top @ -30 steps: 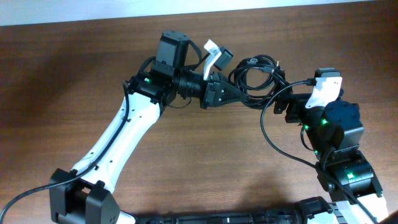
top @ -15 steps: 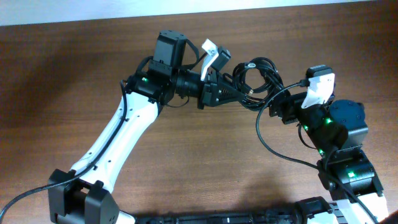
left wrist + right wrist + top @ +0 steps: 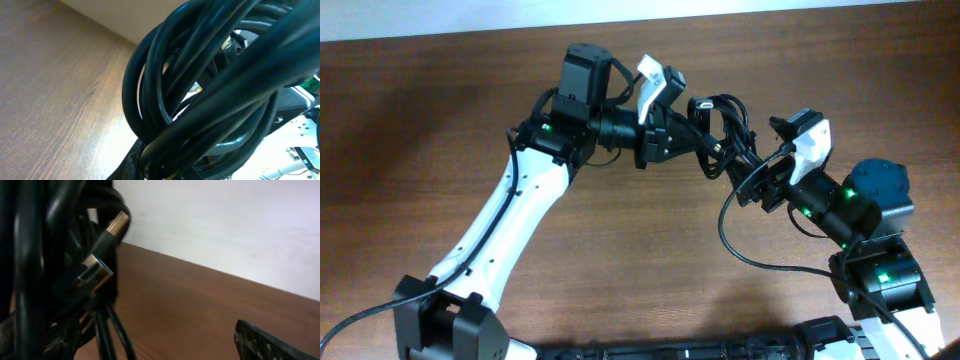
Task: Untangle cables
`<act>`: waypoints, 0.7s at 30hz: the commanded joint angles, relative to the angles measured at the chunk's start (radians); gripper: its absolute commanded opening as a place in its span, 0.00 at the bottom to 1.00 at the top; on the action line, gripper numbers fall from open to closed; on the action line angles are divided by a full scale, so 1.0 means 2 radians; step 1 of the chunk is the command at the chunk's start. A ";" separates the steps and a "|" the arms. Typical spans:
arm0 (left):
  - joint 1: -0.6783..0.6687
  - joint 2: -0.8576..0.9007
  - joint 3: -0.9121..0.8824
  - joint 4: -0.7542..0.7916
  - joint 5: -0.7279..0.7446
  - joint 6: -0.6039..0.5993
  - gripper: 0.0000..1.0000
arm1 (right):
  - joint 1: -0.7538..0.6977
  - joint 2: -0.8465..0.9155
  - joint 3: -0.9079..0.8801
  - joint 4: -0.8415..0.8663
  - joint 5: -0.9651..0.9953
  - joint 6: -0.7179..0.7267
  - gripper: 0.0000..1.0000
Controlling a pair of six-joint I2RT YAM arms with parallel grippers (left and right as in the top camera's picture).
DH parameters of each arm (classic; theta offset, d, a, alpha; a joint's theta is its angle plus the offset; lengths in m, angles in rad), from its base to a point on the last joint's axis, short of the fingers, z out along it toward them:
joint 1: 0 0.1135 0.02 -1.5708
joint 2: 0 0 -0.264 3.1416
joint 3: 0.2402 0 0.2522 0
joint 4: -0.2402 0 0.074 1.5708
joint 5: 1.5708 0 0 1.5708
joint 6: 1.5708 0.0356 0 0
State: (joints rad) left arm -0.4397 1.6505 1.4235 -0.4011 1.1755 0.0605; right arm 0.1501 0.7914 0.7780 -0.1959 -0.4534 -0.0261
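The cables [image 3: 728,104] are a knotted bundle of black loops held off the wooden table [image 3: 420,150] at the back centre. My left gripper [image 3: 692,148] is shut on the bundle's left side. In the left wrist view the thick loops [image 3: 200,90] fill the picture above my left gripper [image 3: 165,170]. My right gripper [image 3: 752,178] stands open at the bundle's lower right edge. The right wrist view shows the cables [image 3: 50,270] against the left finger, with a silver plug [image 3: 97,272] and a gold plug [image 3: 117,225] sticking out. My right gripper [image 3: 150,345] holds nothing; its other fingertip [image 3: 265,342] stands far to the right.
The right arm's own thick black wire [image 3: 735,245] hangs in a loop below the bundle. The table's far edge [image 3: 820,10] meets a pale wall just behind the grippers. Bare wood lies left and in front of the arms.
My right gripper has moved left and slightly upwards, up to the bundle's edge. The left gripper has shifted the bundle slightly left and back while staying shut on it.
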 commanded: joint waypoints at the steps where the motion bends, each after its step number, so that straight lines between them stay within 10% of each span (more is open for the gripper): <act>1: -0.001 -0.011 0.008 0.002 -0.011 0.007 0.00 | 0.003 -0.003 0.005 0.023 -0.060 0.004 0.98; 21: -0.084 -0.011 0.008 0.064 -0.212 -0.096 0.00 | 0.003 -0.002 0.005 0.050 -0.105 0.021 0.99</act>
State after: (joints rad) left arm -0.5552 1.6283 1.4326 -0.2855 0.9333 -0.0837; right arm 0.1371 0.7975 0.7757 -0.1223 -0.5251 -0.0219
